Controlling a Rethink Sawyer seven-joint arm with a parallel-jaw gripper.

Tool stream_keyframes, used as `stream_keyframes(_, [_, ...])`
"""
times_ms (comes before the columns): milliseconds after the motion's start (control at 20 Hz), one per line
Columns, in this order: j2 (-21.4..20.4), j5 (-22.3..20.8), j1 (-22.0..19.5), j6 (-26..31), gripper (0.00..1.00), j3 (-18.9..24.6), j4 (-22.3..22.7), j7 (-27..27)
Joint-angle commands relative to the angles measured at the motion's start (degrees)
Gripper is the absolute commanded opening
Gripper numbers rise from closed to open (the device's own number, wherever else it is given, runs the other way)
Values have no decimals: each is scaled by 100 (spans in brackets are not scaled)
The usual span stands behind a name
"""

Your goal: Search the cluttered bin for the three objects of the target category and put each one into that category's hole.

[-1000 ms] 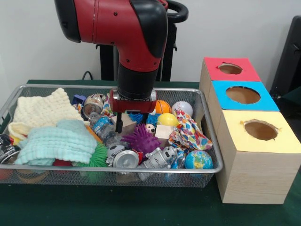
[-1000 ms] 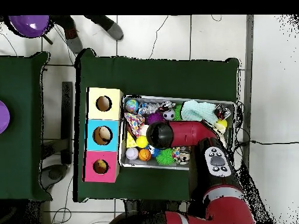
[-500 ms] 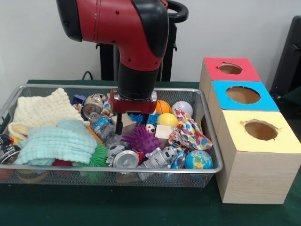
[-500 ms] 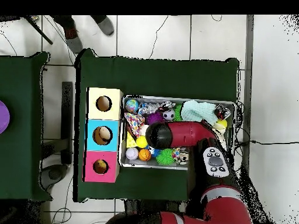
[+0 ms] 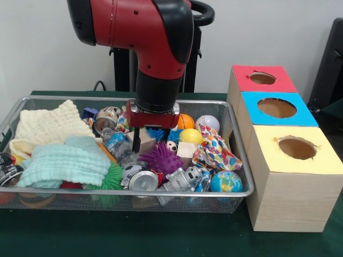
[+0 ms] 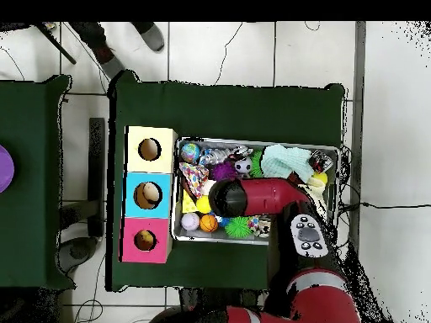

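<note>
A wire mesh bin (image 5: 244, 176) holds a jumble of balls, cloths, cans and toys. My gripper (image 5: 146, 146) hangs low over the bin's middle, down among the clutter next to a pale wooden block (image 5: 148, 140). Around it lie a purple spiky ball (image 5: 161, 158), a small soccer ball (image 5: 171, 145), a yellow ball (image 5: 191, 136), an orange basketball (image 5: 185, 121) and a white baseball (image 5: 207, 123). A globe ball (image 5: 225, 182) sits at the front right corner. In the overhead view the arm (image 6: 257, 198) covers the middle of the bin (image 6: 256, 142), hiding the gripper.
Three wooden boxes with round holes stand beside the bin: red (image 5: 262, 78), blue (image 5: 277, 108) and yellow (image 5: 297, 148). A cream knit cloth (image 5: 48, 126) and a mint cloth (image 5: 67, 160) fill the bin's left side. A person's feet (image 6: 105, 52) show at the overhead view's top.
The arm has edged slightly to the right in the front view, with the gripper still low in the bin. The person at the overhead view's top has shifted their feet slightly.
</note>
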Motion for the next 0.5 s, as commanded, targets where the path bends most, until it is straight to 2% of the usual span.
stream_keyframes(50, [85, 8, 64, -182, 100, 154, 283, 667])
stream_keyframes(500, [199, 10, 82, -263, 100, 164, 384, 707])
